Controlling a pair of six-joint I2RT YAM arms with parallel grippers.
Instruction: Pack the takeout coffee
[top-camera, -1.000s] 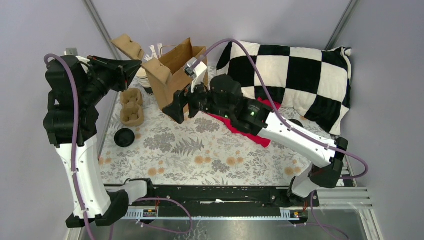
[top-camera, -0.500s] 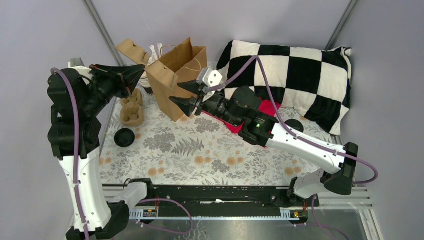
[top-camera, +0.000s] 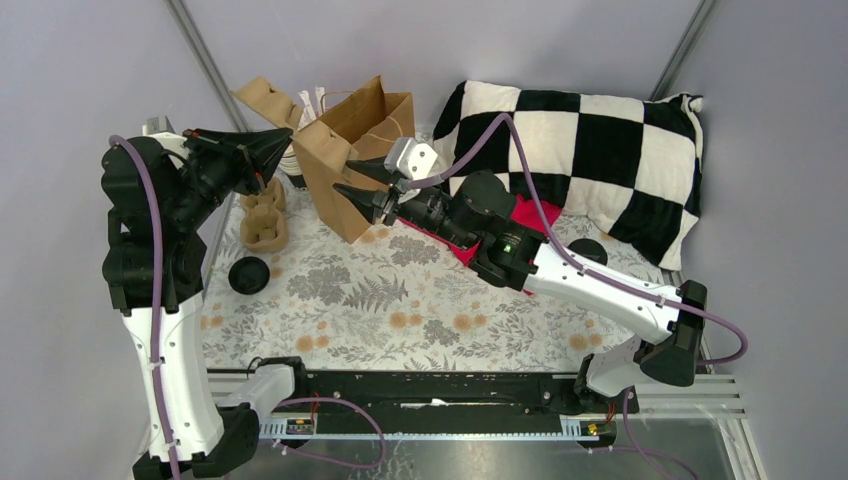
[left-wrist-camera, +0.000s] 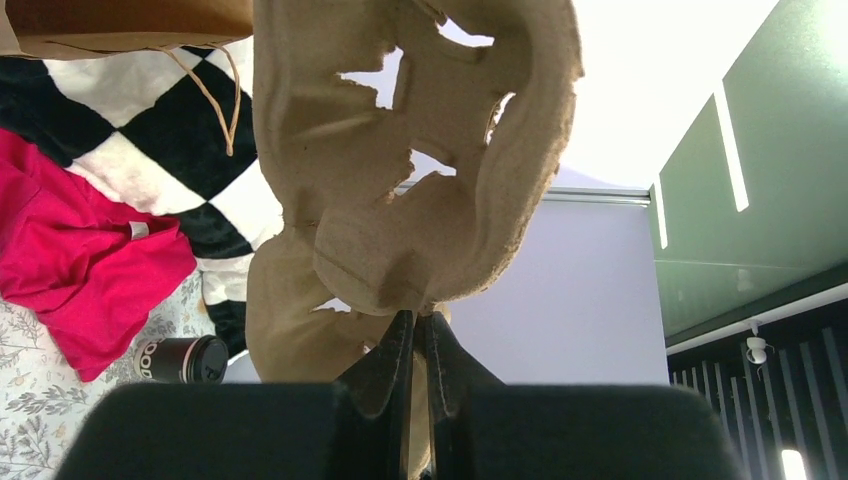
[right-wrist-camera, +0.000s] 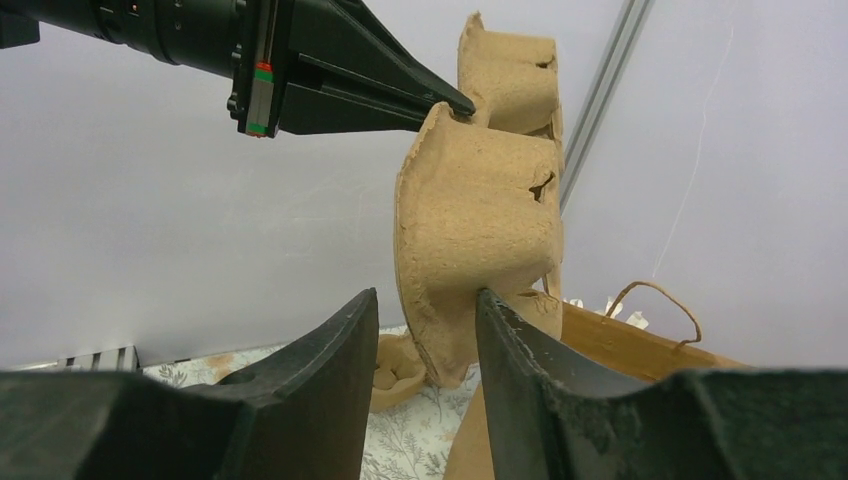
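I have the left tool (top-camera: 283, 140) pressed together on the top rim of a moulded cup carrier (top-camera: 262, 98), lifted clear of the table (top-camera: 400, 300) just left of the brown paper bag (top-camera: 320, 160). Pinching it by the rim lets the lower pocket hang free, which I judge is the point: it gives the other arm something to take.

The right tool (right-wrist-camera: 425, 300) is in front of the bag's left corner, its jaws part spread and straddling that hanging pocket. In the right wrist view one finger (right-wrist-camera: 520, 340) looks to be against the pulp. The other finger stands clear with a gap showing, so this is not a pinch yet. I read this as a hand-over or a steadying hold on the carrier before it gets loaded.

The takeout coffee (top-camera: 590, 250) is nowhere near this. It stands upright well to the right of the bag, lid on, untouched by either tool. The bag stands open-mouthed, ready to receive it, and the packing itself has not begun.
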